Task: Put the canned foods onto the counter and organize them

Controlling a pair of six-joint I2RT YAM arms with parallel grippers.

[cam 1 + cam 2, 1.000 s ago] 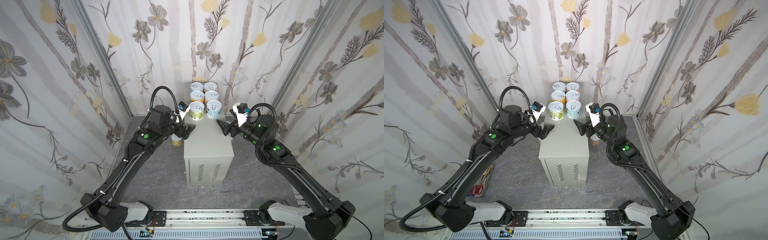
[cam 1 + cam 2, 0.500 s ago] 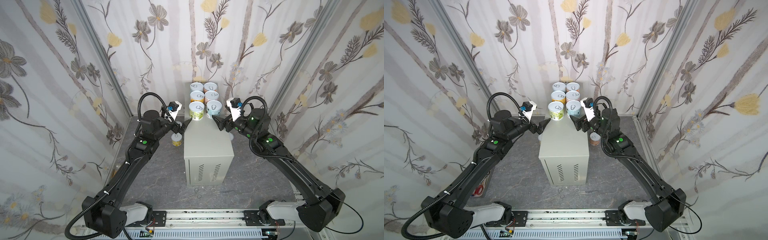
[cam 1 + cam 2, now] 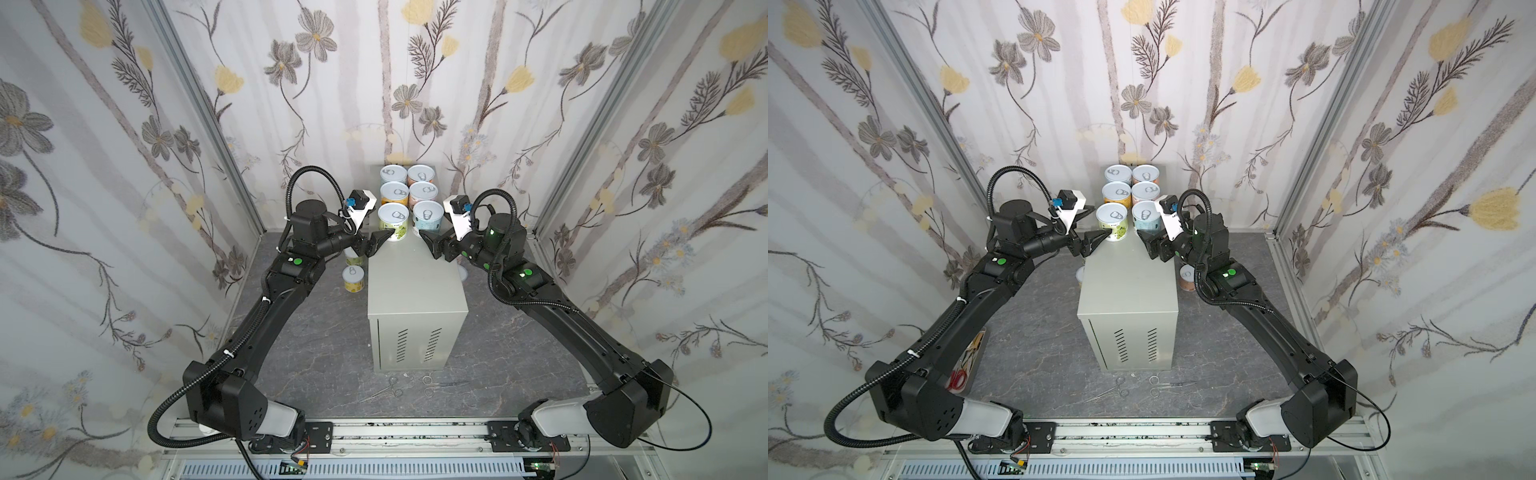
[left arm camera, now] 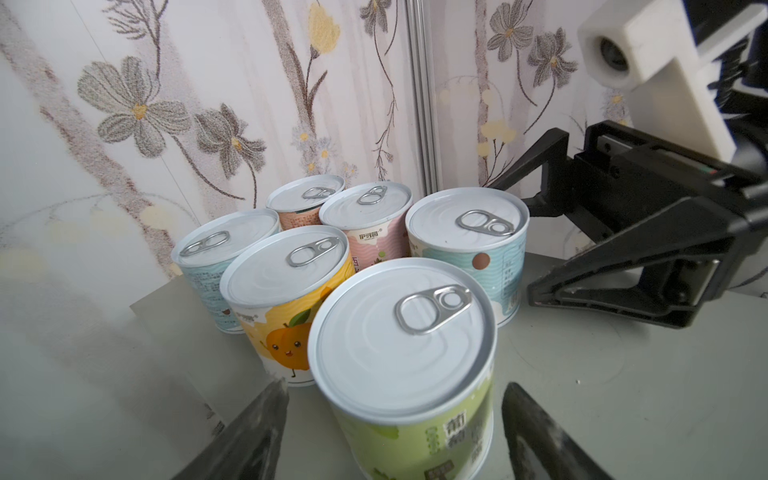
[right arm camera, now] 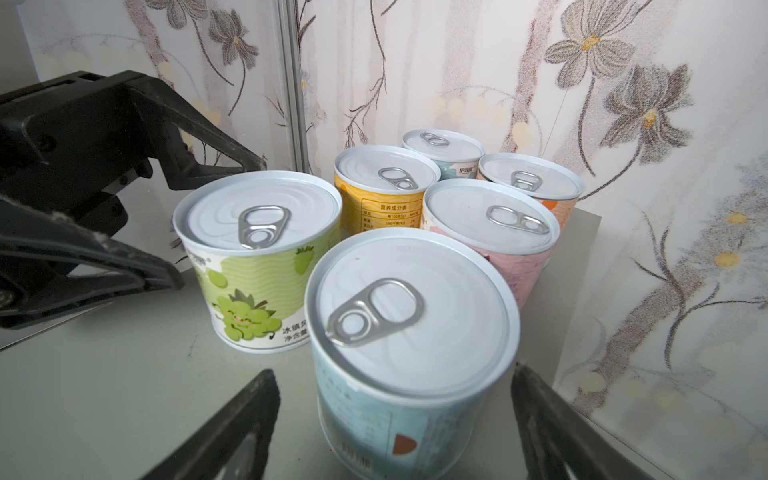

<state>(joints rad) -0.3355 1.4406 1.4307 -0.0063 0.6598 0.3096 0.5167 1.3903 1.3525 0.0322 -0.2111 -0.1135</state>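
Six canned foods stand in two rows of three at the far end of the counter (image 3: 415, 282) (image 3: 1127, 286). My left gripper (image 4: 395, 392) (image 3: 383, 235) (image 3: 1098, 227) is open. Its jaws stand either side of the front green can (image 4: 401, 345) (image 3: 393, 216), with a gap on each side. My right gripper (image 5: 394, 376) (image 3: 432, 235) (image 3: 1148, 241) is open too. It straddles the front light-blue can (image 5: 411, 332) (image 3: 428, 215) without touching. Behind them are yellow (image 4: 286, 291), pink (image 5: 490, 232) and further cans.
Two cans (image 3: 353, 279) stand on the dark floor left of the counter, and another (image 3: 1187, 277) to its right, partly behind my right arm. Metal scissors and forceps (image 3: 390, 390) lie on the floor before the counter. Flowered walls close in on three sides.
Both grippers have moved in over the counter top to the front pair of cans. Each now has a can between its jaws, and the left jaws have narrowed.
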